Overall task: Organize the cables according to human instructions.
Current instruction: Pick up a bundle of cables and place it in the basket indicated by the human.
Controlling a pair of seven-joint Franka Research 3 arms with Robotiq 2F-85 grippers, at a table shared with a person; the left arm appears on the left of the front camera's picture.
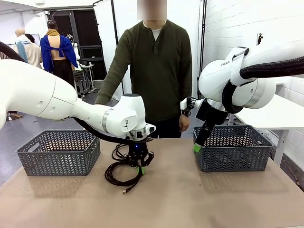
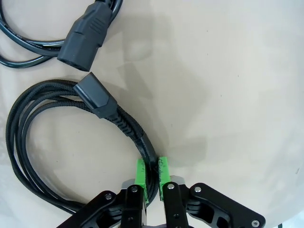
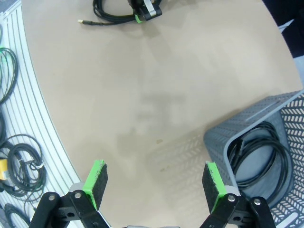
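Note:
Two black cables lie mid-table. The nearer is a braided coil [image 1: 118,175] [image 2: 28,137] with a flat plug [image 2: 94,93]. The other cable [image 1: 118,152] lies just behind it and ends in a chunky power plug [image 2: 84,42]. My left gripper [image 1: 139,166] [image 2: 151,175] points down, shut on the braided cable just behind its plug, its green pads [image 2: 140,172] pressing both sides. My right gripper [image 1: 197,147] [image 3: 155,182] hangs open and empty over the table, by the near left corner of the right basket [image 1: 247,161]. Inside that basket [image 3: 223,137] lies another coiled cable [image 3: 259,159].
An empty grey basket [image 1: 28,156] stands at the table's left. A person [image 1: 154,71] stands at the far edge, one arm out to the side, the other down. In the right wrist view, more coiled cords [image 3: 21,166] lie on a ribbed surface beyond the table's edge.

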